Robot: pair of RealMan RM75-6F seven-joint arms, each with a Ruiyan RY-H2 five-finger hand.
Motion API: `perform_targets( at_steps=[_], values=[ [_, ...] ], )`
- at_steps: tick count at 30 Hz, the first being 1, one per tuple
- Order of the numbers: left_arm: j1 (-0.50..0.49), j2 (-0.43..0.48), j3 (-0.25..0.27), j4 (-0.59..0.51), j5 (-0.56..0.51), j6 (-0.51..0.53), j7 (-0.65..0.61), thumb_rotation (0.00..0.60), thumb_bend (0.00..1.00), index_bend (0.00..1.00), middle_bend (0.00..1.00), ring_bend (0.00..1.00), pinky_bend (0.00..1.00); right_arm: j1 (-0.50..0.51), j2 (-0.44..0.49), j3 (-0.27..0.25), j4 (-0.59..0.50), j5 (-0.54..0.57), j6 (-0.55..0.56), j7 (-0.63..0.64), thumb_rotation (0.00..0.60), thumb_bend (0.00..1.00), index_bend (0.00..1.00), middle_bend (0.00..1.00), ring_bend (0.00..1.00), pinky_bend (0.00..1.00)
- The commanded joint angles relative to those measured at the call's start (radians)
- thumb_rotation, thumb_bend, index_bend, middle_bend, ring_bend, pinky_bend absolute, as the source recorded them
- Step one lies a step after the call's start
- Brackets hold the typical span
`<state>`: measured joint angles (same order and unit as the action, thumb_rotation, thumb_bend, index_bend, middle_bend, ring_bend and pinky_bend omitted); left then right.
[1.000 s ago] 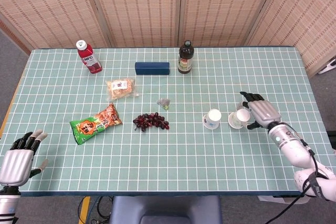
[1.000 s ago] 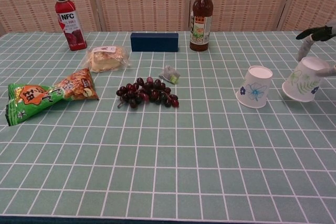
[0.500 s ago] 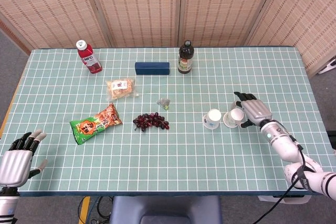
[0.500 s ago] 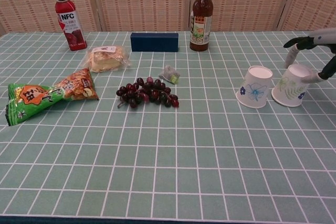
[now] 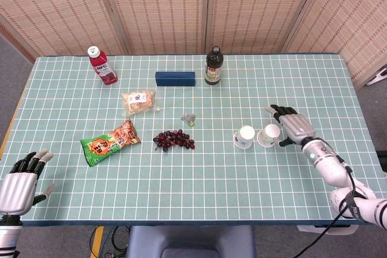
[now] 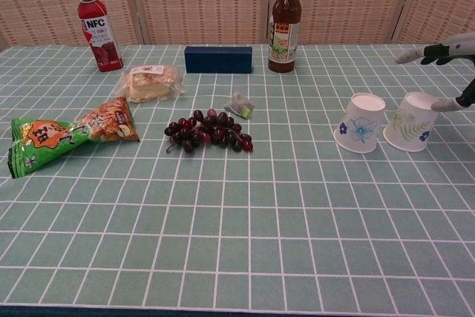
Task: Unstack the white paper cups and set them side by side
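Above the green checked table [image 5: 199, 173], the left hand [image 5: 18, 187] hovers at the near left corner, fingers spread and holding nothing. The two white paper cups [image 6: 361, 122] [image 6: 410, 122] now stand upside down, side by side. The right hand [image 5: 290, 126] has released the right cup, fingers wide apart.

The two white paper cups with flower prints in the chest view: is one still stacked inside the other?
No, the cup with the blue flower and the cup with the green leaves stand separately, side by side, upside down on the table.

Green gridded table [image 5: 199, 179], two paper cups [image 6: 361, 122], grapes [image 6: 208, 131], snack bags [image 6: 67, 133], bottles [image 6: 285, 27]
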<state>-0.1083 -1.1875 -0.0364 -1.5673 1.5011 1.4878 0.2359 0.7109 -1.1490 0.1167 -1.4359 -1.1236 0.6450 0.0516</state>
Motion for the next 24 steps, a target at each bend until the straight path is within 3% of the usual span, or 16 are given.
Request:
perform_targets(
  at_steps=[1, 8, 12, 17, 24],
  values=[
    [-0.001, -0.001, 0.000, 0.001, -0.001, -0.002, 0.002, 0.600, 0.26, 0.23, 0.17, 0.14, 0.22, -0.012, 0.051, 0.007, -0.062, -0.011, 0.020, 0.008, 0.600, 0.30, 0.00, 0.00, 0.00, 0.00],
    [-0.005, -0.005, -0.004, 0.005, -0.016, -0.015, 0.009, 0.600, 0.26, 0.23, 0.17, 0.14, 0.22, -0.100, 0.240, 0.007, -0.286, -0.073, 0.161, 0.012, 0.600, 0.29, 0.00, 0.00, 0.00, 0.00],
    [-0.006, -0.004, -0.012, 0.001, -0.037, -0.024, 0.005, 0.600, 0.26, 0.23, 0.17, 0.14, 0.22, -0.194, 0.287, -0.027, -0.335, -0.173, 0.288, 0.045, 0.600, 0.29, 0.00, 0.00, 0.00, 0.00],
    [-0.014, -0.002, -0.017, 0.006, -0.056, -0.045, -0.002, 0.600, 0.26, 0.23, 0.17, 0.14, 0.22, -0.304, 0.267, -0.085, -0.292, -0.279, 0.441, 0.035, 0.600, 0.29, 0.00, 0.00, 0.00, 0.00],
    [-0.025, -0.002, -0.023, 0.021, -0.071, -0.066, -0.021, 0.600, 0.26, 0.23, 0.17, 0.14, 0.22, -0.410, 0.142, -0.116, -0.170, -0.274, 0.574, -0.074, 0.600, 0.29, 0.00, 0.00, 0.00, 0.00]
  ],
)
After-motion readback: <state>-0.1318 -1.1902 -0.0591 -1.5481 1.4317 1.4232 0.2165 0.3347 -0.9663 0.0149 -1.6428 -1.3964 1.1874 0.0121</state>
